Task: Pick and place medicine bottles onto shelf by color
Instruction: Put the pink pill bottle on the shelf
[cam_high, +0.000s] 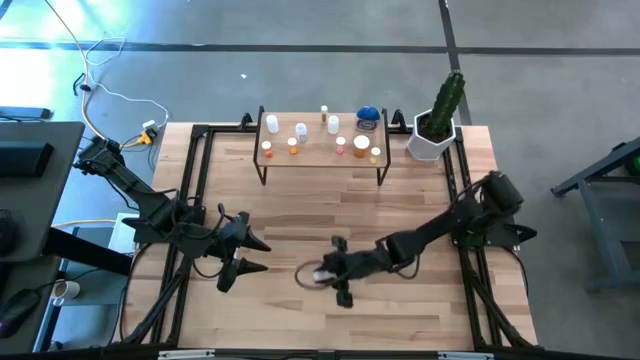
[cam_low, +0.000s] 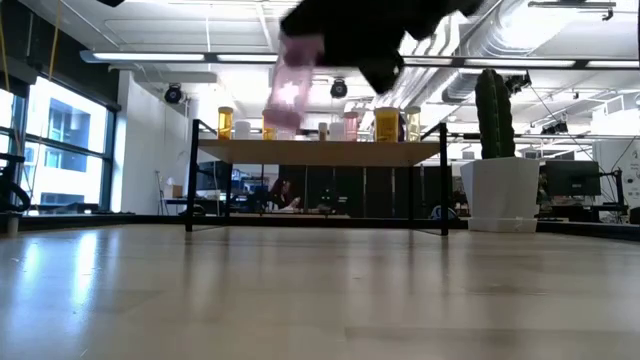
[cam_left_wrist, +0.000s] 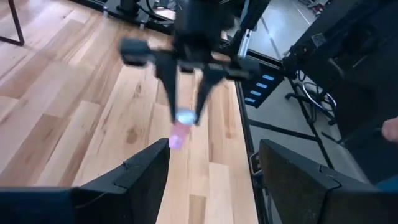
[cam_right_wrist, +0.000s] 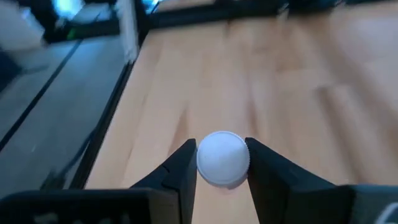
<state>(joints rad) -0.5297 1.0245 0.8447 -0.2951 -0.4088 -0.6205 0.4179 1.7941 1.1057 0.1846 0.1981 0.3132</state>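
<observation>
A pinkish medicine bottle (cam_low: 289, 92) with a white cap hangs in the air over the table's middle, with my right gripper (cam_high: 327, 272) shut on it. It also shows in the left wrist view, the bottle (cam_left_wrist: 178, 135) below the fingers. The shelf (cam_high: 322, 152) stands at the far edge on black legs. It carries several medicine bottles, white and orange, and a blue jar (cam_high: 368, 117). My left gripper (cam_high: 252, 255) waits open at the table's left, nothing between its fingers. My right gripper pinches the bottle's white cap (cam_right_wrist: 221, 157) between its two fingers, one on each side of it. The fingers (cam_left_wrist: 203, 99) come slanting down from the table's right. The pink body hangs below them, tilted and clear of the table.
A white pot with a green cactus (cam_high: 438, 122) stands right of the shelf. Black frame rails (cam_high: 190, 190) run along the table's left and right sides. Bare wood lies between the grippers and the shelf.
</observation>
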